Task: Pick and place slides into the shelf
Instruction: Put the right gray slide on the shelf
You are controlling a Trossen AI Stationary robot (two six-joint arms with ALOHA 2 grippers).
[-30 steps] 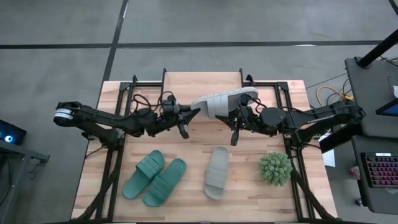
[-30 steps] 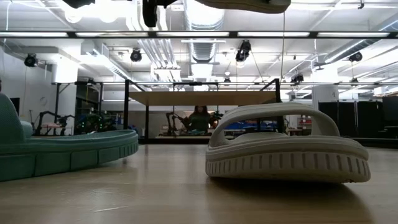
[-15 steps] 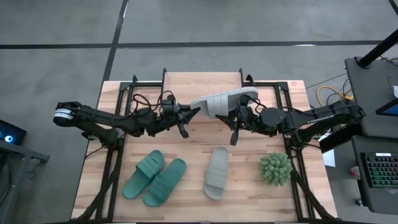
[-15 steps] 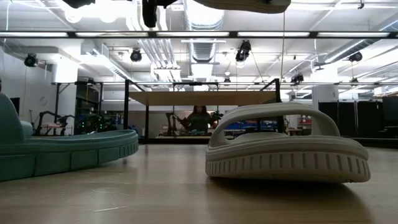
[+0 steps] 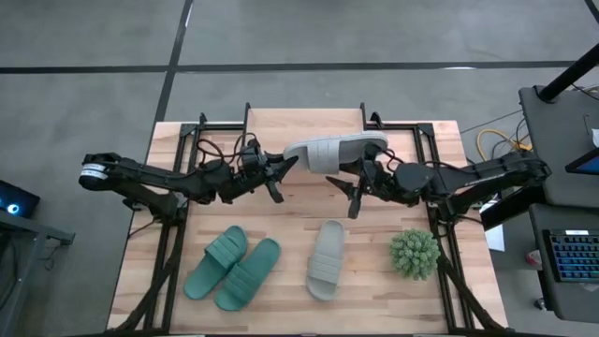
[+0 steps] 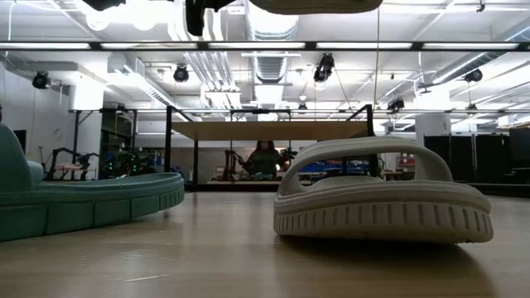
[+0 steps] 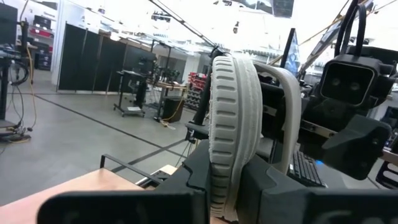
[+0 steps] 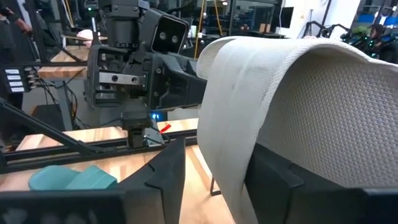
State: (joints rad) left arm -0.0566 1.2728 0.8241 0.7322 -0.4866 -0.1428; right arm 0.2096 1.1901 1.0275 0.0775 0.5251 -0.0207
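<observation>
A pale grey slide (image 5: pixel 334 151) hangs above the shelf (image 5: pixel 304 124) at the upper middle of the high view, held between both arms. The left gripper (image 5: pixel 284 168) pinches its toe end — the left wrist view shows the sole edge (image 7: pixel 229 134) clamped tight between the dark fingers. The right gripper (image 5: pixel 354 183) sits at the strap with its fingers parted either side, loose around it. Its mate (image 5: pixel 326 259) lies flat on the worktop (image 5: pixel 374 281) at lower centre; the teal pair (image 5: pixel 232 268) lies at lower left — a spiky plant ball (image 5: pixel 414 254) at lower right.
</observation>
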